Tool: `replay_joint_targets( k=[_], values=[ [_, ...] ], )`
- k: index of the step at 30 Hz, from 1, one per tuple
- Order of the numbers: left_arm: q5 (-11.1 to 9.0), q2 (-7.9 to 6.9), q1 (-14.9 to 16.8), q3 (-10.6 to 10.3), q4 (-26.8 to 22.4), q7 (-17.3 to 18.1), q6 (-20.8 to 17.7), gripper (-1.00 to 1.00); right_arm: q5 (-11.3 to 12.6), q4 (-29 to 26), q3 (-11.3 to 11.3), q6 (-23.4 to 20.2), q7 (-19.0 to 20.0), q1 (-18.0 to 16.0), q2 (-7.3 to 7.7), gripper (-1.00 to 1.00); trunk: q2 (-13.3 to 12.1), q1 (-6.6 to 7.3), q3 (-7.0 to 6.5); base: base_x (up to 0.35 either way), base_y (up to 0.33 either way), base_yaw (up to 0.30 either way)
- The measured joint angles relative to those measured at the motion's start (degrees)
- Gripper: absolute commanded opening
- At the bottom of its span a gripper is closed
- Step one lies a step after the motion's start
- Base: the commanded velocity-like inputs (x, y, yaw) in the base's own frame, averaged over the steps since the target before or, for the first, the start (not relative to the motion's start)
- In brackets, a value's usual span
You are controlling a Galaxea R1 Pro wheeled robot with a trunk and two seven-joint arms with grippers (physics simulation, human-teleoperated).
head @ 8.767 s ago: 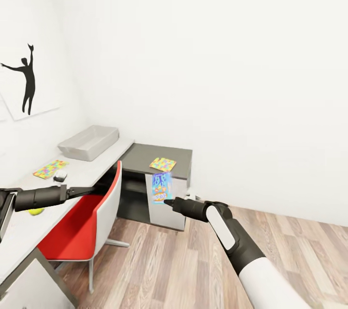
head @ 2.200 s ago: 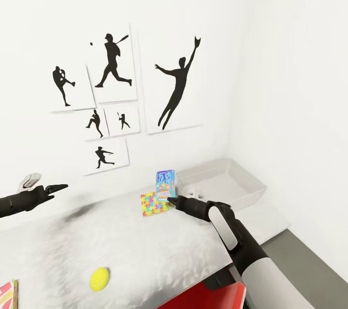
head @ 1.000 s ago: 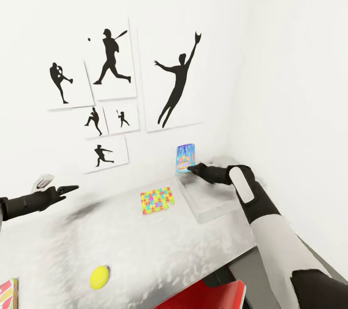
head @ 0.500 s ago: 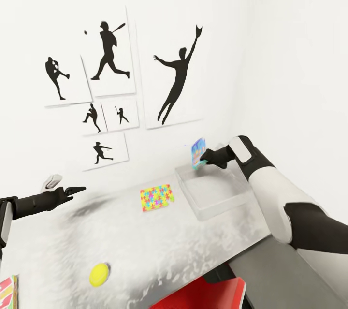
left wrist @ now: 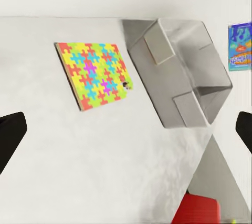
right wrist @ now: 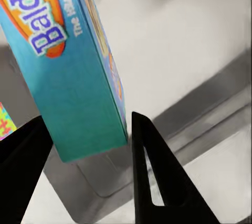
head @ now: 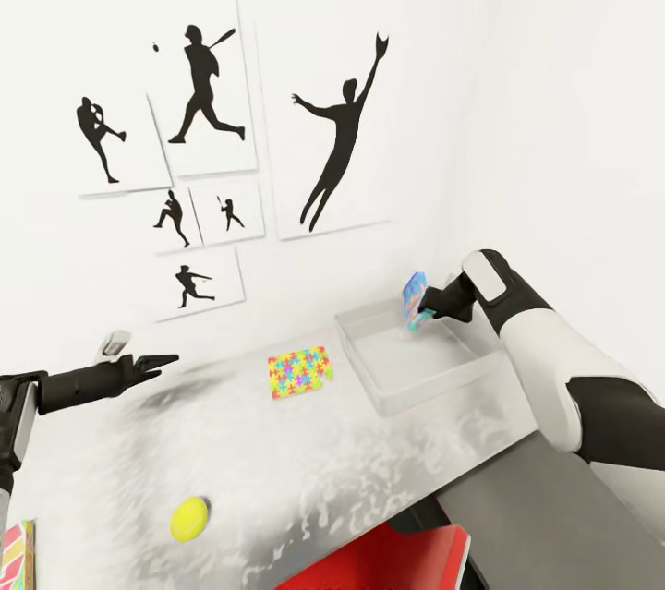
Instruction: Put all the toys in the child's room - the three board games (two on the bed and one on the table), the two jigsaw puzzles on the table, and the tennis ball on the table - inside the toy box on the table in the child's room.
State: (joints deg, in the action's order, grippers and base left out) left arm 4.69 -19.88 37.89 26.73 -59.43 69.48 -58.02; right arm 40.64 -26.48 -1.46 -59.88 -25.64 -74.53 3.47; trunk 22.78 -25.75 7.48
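A flat, glossy blue board game point(head: 414, 298) is clamped between the black tapered jaws of the right gripper point(head: 430, 309) and held tilted above the toy box point(head: 369, 384), a shallow pale-grey rectangular tray with smooth walls. The jaws of the left gripper point(head: 148, 363) are spread apart and empty above the mottled white bench point(head: 305, 470). Between the two grippers, just beside the toy box, a thin square jigsaw puzzle point(head: 301, 371) of bright interlocking pieces is laid flat. Nearer the left gripper, a round yellow tennis ball point(head: 189, 518) is seen.
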Motion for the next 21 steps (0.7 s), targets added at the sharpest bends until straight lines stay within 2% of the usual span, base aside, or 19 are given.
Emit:
replay_joint_targets(
  k=[3,4,6,11,17,21],
  values=[
    [0.01,0.0,-0.06,-0.64,0.0,2.64,0.04,1.0,0.48,-0.01,-0.02,0.0,-0.2,0.03,1.6,-1.0,0.0,0.0,0.28,0.0,0.0,0.0],
    [0.0,0.0,-0.07,-0.85,0.0,3.59,0.04,1.0,-0.11,0.0,-0.07,0.0,-0.18,0.06,1.99,-1.0,0.0,0.0,0.38,0.0,0.0,0.0],
    [0.0,0.0,-0.09,-1.09,-0.02,5.8,0.06,1.0,0.63,0.0,-0.1,0.01,-0.21,0.23,2.39,-1.0,0.0,0.0,0.57,0.0,0.0,0.0],
    [0.06,0.0,-0.2,-1.27,-0.04,10.69,0.14,1.0,0.63,0.0,-1.2,0.01,-0.26,0.56,2.66,-1.0,0.0,0.0,1.04,0.0,0.0,0.0],
    [0.03,0.03,-0.24,-2.09,-0.03,13.58,0.09,1.0,0.68,0.0,-4.29,0.02,-0.25,0.81,2.75,-1.0,0.0,0.0,1.61,0.0,0.0,0.0],
    [0.06,0.03,-0.21,-2.3,-0.03,15.25,0.08,1.0,0.64,0.0,-5.09,0.02,-0.29,0.91,2.81,-1.0,0.0,0.0,1.99,0.0,0.0,0.0]
  ],
)
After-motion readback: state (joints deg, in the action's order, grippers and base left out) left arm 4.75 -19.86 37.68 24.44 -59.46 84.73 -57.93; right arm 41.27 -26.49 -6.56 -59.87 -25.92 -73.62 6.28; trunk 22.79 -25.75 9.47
